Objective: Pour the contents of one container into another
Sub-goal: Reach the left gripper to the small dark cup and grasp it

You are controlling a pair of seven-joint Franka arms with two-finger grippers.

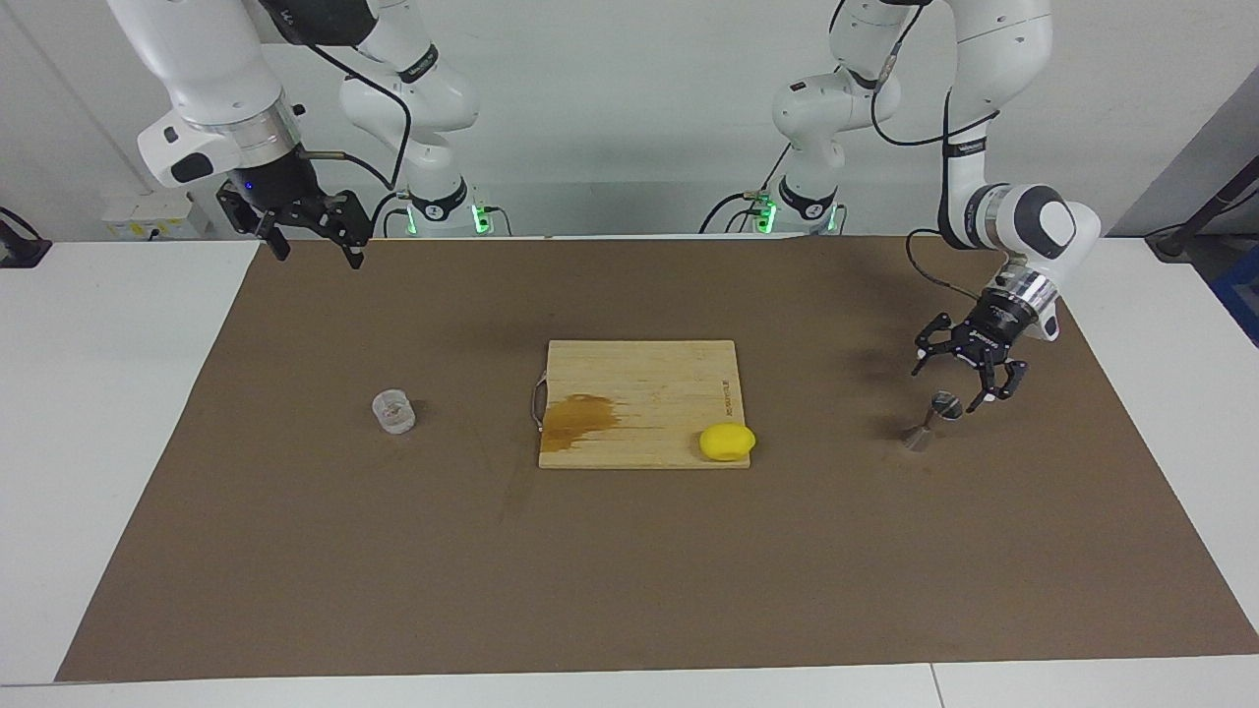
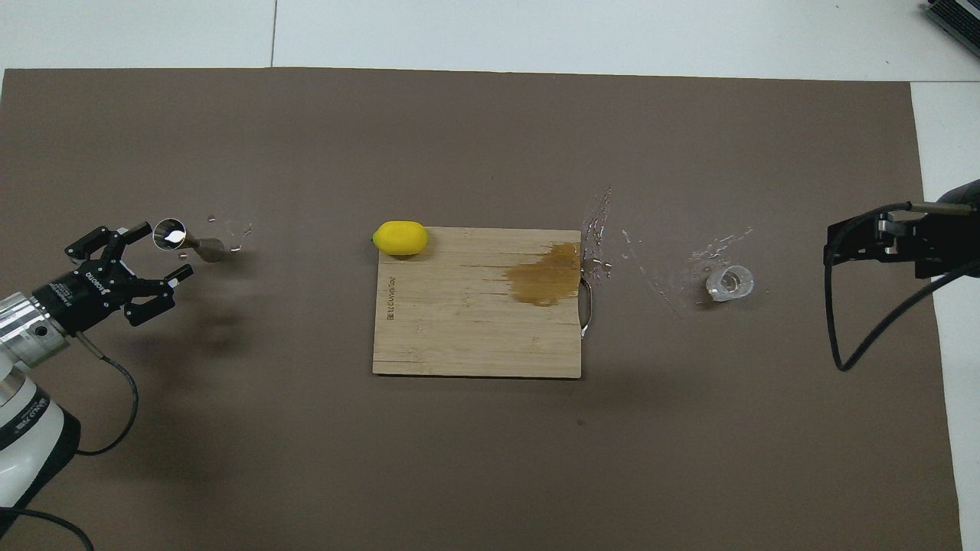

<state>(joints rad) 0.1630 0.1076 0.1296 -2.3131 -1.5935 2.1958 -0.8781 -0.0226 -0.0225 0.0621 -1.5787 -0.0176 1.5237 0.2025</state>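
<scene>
The steel jigger [image 1: 929, 423] stands on the brown mat at the left arm's end of the table, and its round rim shows in the overhead view [image 2: 170, 234]. My left gripper [image 1: 946, 389] is open, tilted, and just above the jigger's rim. From overhead the left gripper [image 2: 164, 250] has one finger on each side of the rim, not closed on it. The clear cup [image 1: 393, 411] stands on the mat at the right arm's end [image 2: 730, 282]. My right gripper [image 1: 317, 254] is open, empty and raised over the mat's right end, waiting.
A wooden cutting board [image 1: 639, 379] lies mid-table with a wet brown stain, also visible from overhead [image 2: 459, 337]. A yellow lemon [image 1: 727, 442] lies at its corner [image 2: 400, 237]. Water drops lie on the mat between board and cup [image 2: 658, 260] and beside the jigger.
</scene>
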